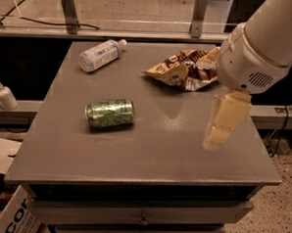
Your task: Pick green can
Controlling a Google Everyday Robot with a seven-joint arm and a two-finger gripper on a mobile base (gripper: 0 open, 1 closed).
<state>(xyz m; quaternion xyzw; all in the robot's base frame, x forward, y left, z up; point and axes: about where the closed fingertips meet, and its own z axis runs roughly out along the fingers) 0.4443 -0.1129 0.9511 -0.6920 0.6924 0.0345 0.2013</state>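
The green can [110, 113] lies on its side on the grey table [149, 153], left of the table's middle, with its silver ends facing left and right. My gripper [215, 138] hangs down from the white arm [260, 46] over the right part of the table. It is well to the right of the can and holds nothing that I can see. The arm hides the right end of the snack bag.
A white plastic bottle [100, 54] lies at the back left of the table. A crumpled brown snack bag [180, 71] lies at the back right. A pump bottle [4, 95] stands on a ledge to the left. A cardboard box [11, 214] sits on the floor at lower left.
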